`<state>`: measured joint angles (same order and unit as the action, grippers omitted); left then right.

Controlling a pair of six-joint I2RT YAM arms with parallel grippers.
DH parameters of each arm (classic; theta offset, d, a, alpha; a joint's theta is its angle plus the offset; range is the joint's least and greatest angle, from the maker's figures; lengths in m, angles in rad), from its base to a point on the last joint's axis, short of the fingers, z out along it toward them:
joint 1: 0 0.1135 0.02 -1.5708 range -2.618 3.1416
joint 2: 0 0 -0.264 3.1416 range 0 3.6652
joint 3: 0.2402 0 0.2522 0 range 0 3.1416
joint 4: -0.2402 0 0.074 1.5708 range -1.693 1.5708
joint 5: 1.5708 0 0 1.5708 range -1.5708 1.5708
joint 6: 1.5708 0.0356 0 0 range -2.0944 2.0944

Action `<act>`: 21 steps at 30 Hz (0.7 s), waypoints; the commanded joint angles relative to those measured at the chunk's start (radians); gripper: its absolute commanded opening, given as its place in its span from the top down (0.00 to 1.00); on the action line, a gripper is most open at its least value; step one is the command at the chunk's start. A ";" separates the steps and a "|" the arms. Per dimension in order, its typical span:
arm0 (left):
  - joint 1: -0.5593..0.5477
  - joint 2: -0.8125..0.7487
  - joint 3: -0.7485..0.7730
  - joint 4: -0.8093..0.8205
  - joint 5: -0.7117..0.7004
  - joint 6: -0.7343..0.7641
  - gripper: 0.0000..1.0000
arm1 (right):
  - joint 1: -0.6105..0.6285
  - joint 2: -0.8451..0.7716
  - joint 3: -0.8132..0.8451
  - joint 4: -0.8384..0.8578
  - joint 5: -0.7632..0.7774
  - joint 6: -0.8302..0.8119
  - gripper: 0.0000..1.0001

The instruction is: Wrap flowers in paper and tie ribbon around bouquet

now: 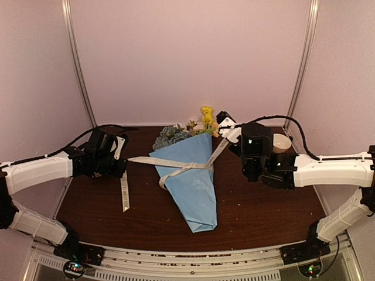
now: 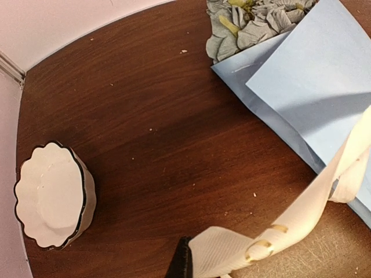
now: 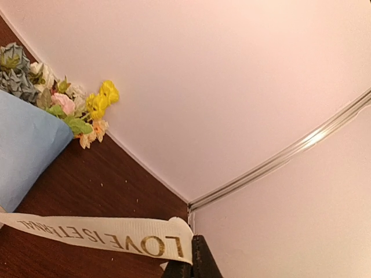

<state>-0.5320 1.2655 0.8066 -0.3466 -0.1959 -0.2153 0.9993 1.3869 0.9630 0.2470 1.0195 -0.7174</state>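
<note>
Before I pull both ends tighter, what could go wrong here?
1. The right fingers pinch the ribbon close to its end, so a harder pull might slip it free.
2. Nothing pins the bouquet; with the left fingers pulling the other way, uneven tension could drag or turn it.
3. The bowl sits right beside the right arm and might get knocked.

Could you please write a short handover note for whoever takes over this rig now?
Left gripper: jaws shut on one end of the ribbon.
Right gripper: jaws shut on the other end.
Bouquet lies centred on the table, flowers at the far end, already wrapped in light-blue paper.
Ribbon crosses over it, stretched to both sides.
Left: finish the knot; whether it holds I cannot tell.
</note>
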 commanded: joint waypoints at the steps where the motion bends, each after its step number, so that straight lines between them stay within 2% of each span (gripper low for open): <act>1: -0.006 -0.061 -0.017 0.017 -0.024 -0.002 1.00 | 0.016 0.042 0.048 0.274 -0.041 -0.259 0.99; 6: -0.037 -0.082 -0.030 0.052 0.008 -0.009 1.00 | 0.040 0.074 0.135 0.256 -0.180 -0.218 1.00; 9: -0.089 -0.063 -0.026 0.080 0.012 -0.010 1.00 | 0.055 0.093 0.199 0.179 -0.281 -0.168 1.00; 14: -0.096 0.004 -0.016 0.127 0.030 -0.049 1.00 | 0.065 0.155 0.285 0.097 -0.359 -0.109 1.00; 16: -0.061 0.020 -0.025 0.135 0.035 -0.084 1.00 | 0.051 0.158 0.295 0.100 -0.335 -0.074 1.00; 19: 0.049 0.007 -0.070 0.113 0.025 -0.173 1.00 | -0.063 0.062 0.242 0.018 -0.327 0.141 1.00; 21: 0.145 -0.027 -0.150 0.155 0.077 -0.244 1.00 | -0.227 -0.071 0.147 -0.106 -0.408 0.388 1.00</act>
<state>-0.5335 1.2793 0.7593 -0.2569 -0.1596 -0.3149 0.9928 1.5093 1.2133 0.3206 0.6777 -0.7128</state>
